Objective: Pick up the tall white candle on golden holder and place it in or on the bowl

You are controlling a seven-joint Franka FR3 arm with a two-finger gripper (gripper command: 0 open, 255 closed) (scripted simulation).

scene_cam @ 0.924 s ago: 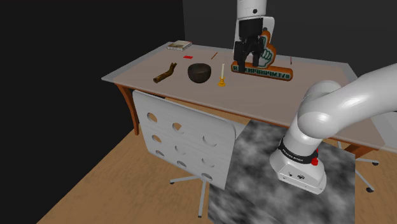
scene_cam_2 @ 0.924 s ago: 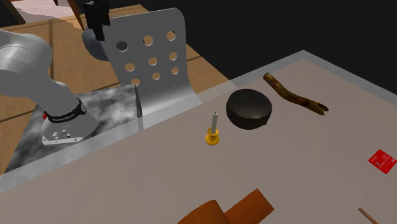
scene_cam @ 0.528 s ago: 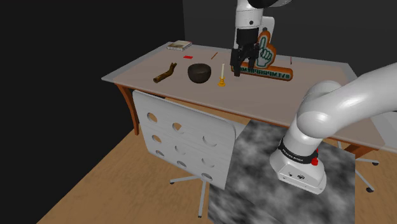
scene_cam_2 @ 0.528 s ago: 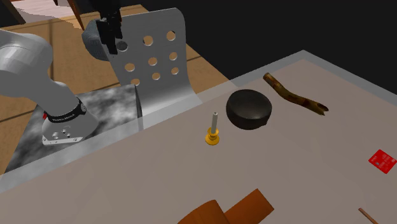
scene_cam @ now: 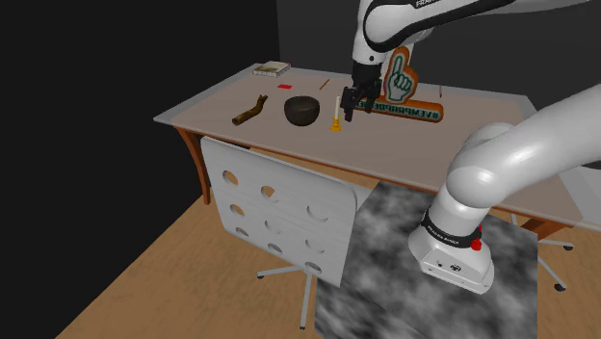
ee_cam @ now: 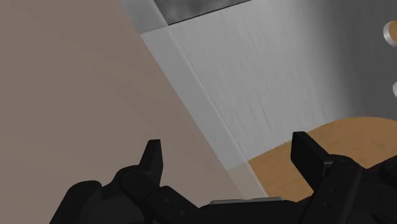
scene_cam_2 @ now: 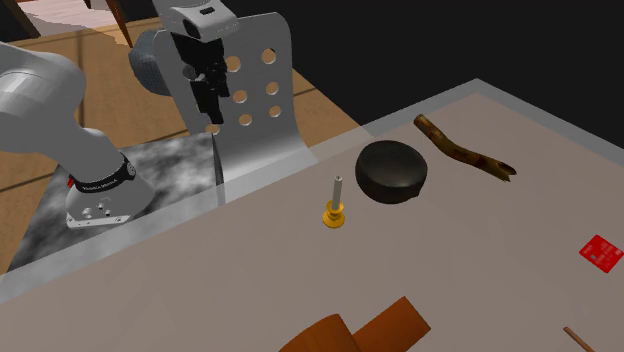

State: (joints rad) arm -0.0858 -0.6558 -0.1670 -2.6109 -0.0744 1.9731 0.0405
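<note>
Lowered and swung toward the shoulder view's left since the earlier frames, the gripper (scene_cam: 348, 103) hangs from the white arm (scene_cam: 501, 164) above the table (scene_cam: 424, 144). In the second exterior view it has come down in front of the chair (scene_cam_2: 250, 130). I read its fingers (ee_cam: 153, 158) in the wrist view as spread wide. They hold nothing, and the table's pale top and its edge, the white chair and the wooden floor lie beneath them.

Items, largest first:

- **Table:** it carries every task object. Its grey rim faces the white chair with round holes in its back, and a mottled grey rug (scene_cam: 385, 231) lies on the wooden floor beside that chair.
- **Orange sign (scene_cam: 409, 111):** it has a pointing hand on it and stands on the table behind the gripper in the shoulder view.
- **Dark bowl (scene_cam_2: 392, 172):** it sits upright on the table, with a brown stick (scene_cam_2: 462, 150) lying just beyond it.
- **Candle (scene_cam_2: 337, 203):** thin and pale on its golden holder, it stands upright on the table just beside the bowl without touching it. In the shoulder view it falls between the bowl and the gripper, just left of the fingers. The second exterior view shows the gripper well apart from it, over the table's chair-side edge.
- **Small red card (scene_cam_2: 601, 251):** it lies flat on the table, well apart from the rest.
</note>
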